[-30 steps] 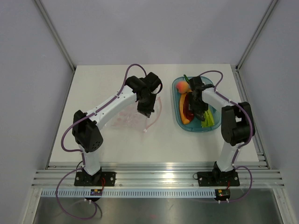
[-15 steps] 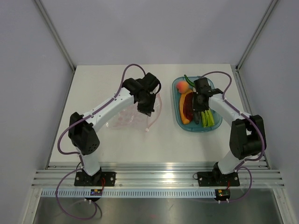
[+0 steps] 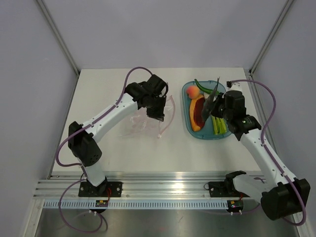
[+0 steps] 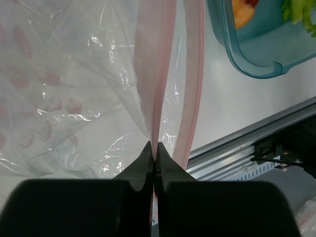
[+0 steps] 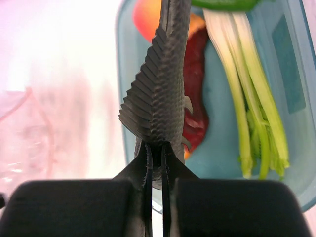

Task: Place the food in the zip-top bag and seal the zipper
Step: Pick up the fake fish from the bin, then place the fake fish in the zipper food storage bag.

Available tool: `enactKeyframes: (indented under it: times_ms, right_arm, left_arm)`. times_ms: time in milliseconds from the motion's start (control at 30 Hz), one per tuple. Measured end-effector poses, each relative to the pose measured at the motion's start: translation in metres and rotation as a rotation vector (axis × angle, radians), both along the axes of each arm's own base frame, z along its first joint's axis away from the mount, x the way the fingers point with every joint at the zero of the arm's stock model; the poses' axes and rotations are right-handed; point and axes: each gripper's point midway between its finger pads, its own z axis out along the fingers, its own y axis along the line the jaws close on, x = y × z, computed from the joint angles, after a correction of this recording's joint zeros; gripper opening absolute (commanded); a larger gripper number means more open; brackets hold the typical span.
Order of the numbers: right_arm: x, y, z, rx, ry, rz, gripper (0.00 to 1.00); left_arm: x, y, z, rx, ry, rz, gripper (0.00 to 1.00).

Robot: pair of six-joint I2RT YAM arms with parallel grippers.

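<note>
The clear zip-top bag (image 3: 140,124) lies left of centre, its mouth towards the tray. My left gripper (image 3: 157,116) is shut on one pinkish-red zipper (image 4: 157,74) strip, holding that lip up; the other strip (image 4: 193,89) hangs apart beside it. My right gripper (image 3: 211,106) is shut on a grey scaly toy fish (image 5: 160,89), held upright above the tray. An orange-and-red wedge (image 3: 198,112), a peach (image 3: 192,92), a dark green chili (image 3: 203,87) and light green stalks (image 3: 219,125) lie in the tray.
The teal oblong tray (image 3: 186,111) sits right of centre, about a hand's width from the bag mouth. The aluminium rail (image 3: 163,187) runs along the near table edge. Grey walls close in the back and both sides.
My right gripper has shut on the grey fish and lifted it off the tray as the arm stretched out to the right. The left gripper shifted slightly with the bag's lip.
</note>
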Motion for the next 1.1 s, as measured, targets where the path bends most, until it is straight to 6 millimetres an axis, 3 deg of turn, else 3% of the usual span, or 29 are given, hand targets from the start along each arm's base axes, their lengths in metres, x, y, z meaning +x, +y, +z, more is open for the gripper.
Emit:
enactKeyframes:
  times_ms: [200,400,500,600,733,900,1100]
  right_arm:
    - [-0.012,0.009,0.060,0.139,-0.179,0.014,0.00]
    - [-0.026,0.027,0.108,0.289,-0.304,0.067,0.00]
    - [-0.031,0.047,0.122,0.332,-0.329,0.120,0.00]
    - [-0.037,0.082,0.133,0.353,-0.336,0.203,0.00]
    - [-0.038,0.126,0.137,0.383,-0.335,0.266,0.00]
    - [-0.026,0.148,0.118,0.389,-0.299,0.219,0.00]
    - [-0.011,0.162,0.112,0.408,-0.315,0.149,0.00]
  left_arm:
    - [0.008,-0.018,0.025,-0.102,-0.012,-0.024,0.00]
    - [0.014,-0.028,0.040,-0.204,0.008,-0.029,0.00]
    - [0.016,-0.031,0.043,-0.231,0.018,-0.031,0.00]
    - [0.016,-0.035,0.044,-0.245,0.027,-0.036,0.00]
    - [0.015,-0.039,0.047,-0.265,0.039,-0.041,0.00]
    - [0.016,-0.041,0.054,-0.295,0.044,-0.046,0.00]
    - [0.024,-0.029,0.055,-0.306,0.064,-0.016,0.00]
